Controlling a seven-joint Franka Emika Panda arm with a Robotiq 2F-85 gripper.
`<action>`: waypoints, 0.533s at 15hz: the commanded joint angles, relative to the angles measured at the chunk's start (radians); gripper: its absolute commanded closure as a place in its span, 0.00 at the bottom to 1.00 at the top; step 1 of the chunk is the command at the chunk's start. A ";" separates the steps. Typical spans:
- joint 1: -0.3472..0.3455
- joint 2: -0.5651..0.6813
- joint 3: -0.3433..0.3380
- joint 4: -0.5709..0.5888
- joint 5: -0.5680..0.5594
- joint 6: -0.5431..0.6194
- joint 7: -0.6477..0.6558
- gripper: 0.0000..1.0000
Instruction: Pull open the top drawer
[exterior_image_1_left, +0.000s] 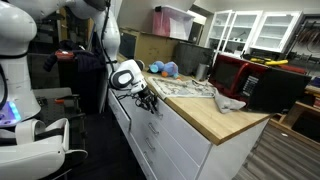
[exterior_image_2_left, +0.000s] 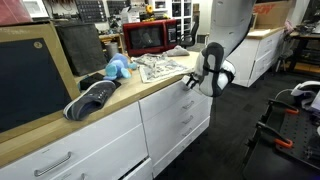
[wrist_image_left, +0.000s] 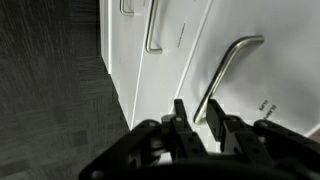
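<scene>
The top drawer (exterior_image_2_left: 165, 92) is a shallow white front just under the wooden countertop (exterior_image_2_left: 60, 125), and it looks closed in both exterior views. Its curved metal handle (wrist_image_left: 228, 70) runs down between my fingers in the wrist view. My gripper (wrist_image_left: 198, 125) is part open around that handle, one black finger on each side. In both exterior views the gripper (exterior_image_1_left: 148, 100) (exterior_image_2_left: 192, 80) sits against the cabinet front at the counter's edge. The drawer's inside is hidden.
On the counter lie a newspaper (exterior_image_2_left: 160, 66), a blue plush toy (exterior_image_2_left: 118, 68), a dark shoe (exterior_image_2_left: 92, 100) and a red microwave (exterior_image_2_left: 150, 35). Another white drawer front with a bar handle (wrist_image_left: 153, 30) shows beyond. Dark floor lies in front of the cabinet (wrist_image_left: 50, 90).
</scene>
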 joint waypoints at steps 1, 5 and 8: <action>0.027 -0.073 -0.022 -0.025 -0.031 0.000 0.033 0.63; 0.007 -0.056 -0.014 -0.004 -0.035 0.000 0.033 0.55; -0.047 -0.040 0.049 0.014 0.089 -0.001 -0.097 0.48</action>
